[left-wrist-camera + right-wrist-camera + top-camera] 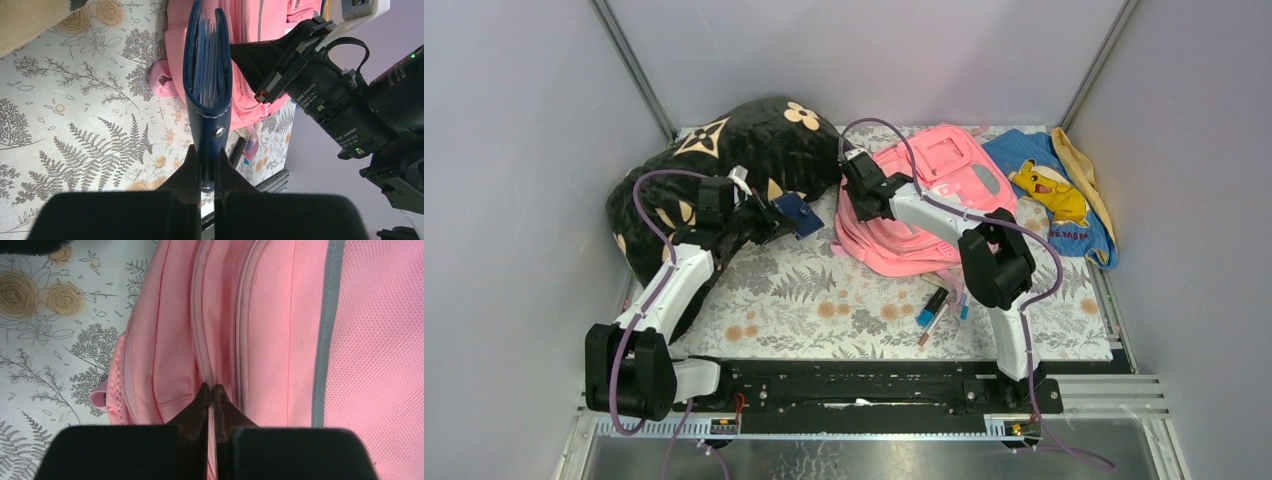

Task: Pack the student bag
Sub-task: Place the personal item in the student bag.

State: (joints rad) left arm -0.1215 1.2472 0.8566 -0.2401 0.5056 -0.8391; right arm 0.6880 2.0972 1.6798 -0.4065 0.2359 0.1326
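1. My left jaws are clenched on a dark blue wallet (207, 65), held up just beside the pink student bag (944, 165), which lies flat on the flowery counter (804, 300)
2. My right jaws pinch the bag's zip edge (200, 335); I think the thin cloth could slip out and the pocket fall shut
3. The wallet could bump my right arm (325, 100), which is very close
4. A black pillow (754, 140) crowds my left arm; markers (939, 305) and a blue Pikachu cloth (1049, 190) lie near the bag

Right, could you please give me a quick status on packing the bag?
Left tool shut on blue wallet, held beside student bag. Right tool pinching bag's zip seam. Pens loose on table by bag, clear of both tools.
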